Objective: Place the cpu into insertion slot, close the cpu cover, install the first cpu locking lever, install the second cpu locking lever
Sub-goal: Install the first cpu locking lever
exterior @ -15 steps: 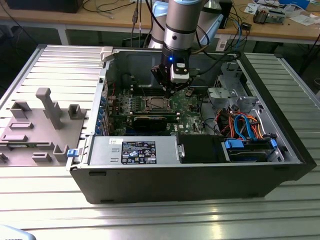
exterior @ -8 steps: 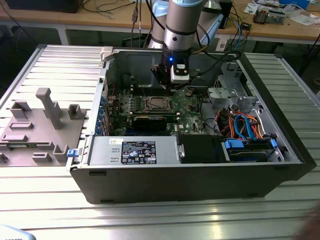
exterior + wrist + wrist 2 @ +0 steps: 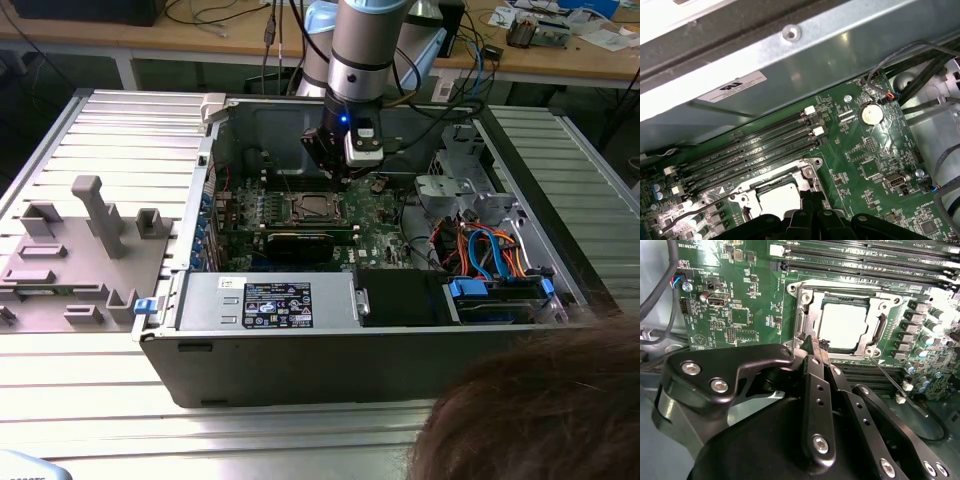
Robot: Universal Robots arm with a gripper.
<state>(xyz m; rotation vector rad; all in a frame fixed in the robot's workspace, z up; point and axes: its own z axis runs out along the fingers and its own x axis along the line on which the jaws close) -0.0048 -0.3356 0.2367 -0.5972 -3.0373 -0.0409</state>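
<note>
arm reaches down into the open computer case (image 3: 180,330), gripper (image 3: 338,172) hanging just above the green board (image 3: 375,210), beside the socket.

gripper (image 3: 812,342) fingers pressed together to a narrow tip, nothing between them. the tip sits at the far right corner of the insertion slot (image 3: 800,322); can't tell if it touches the frame or hovers just over it.

cpu (image 3: 842,326) lies flat in the slot, pale metal top showing through the cut-out of the cpu cover (image 3: 875,300). cover looks down over the chip, so placing and closing seem done. a thin wire lever (image 3: 890,377) runs out from the socket corner across the board, seemingly not latched. closed fingers make a small point, which probably suits pushing a thin lever rather than grasping.

first wrist view: cpu (image 3: 777,197) and slot rim (image 3: 807,167) partly cut off by the gripper body. memory slots (image 3: 755,145) and a coin battery (image 3: 870,114) lie near.

hard to make out: lever hooks, and whether a second lever is latched. in the exterior view a person's hair (image 3: 540,410) blocks the lower corner.
</note>
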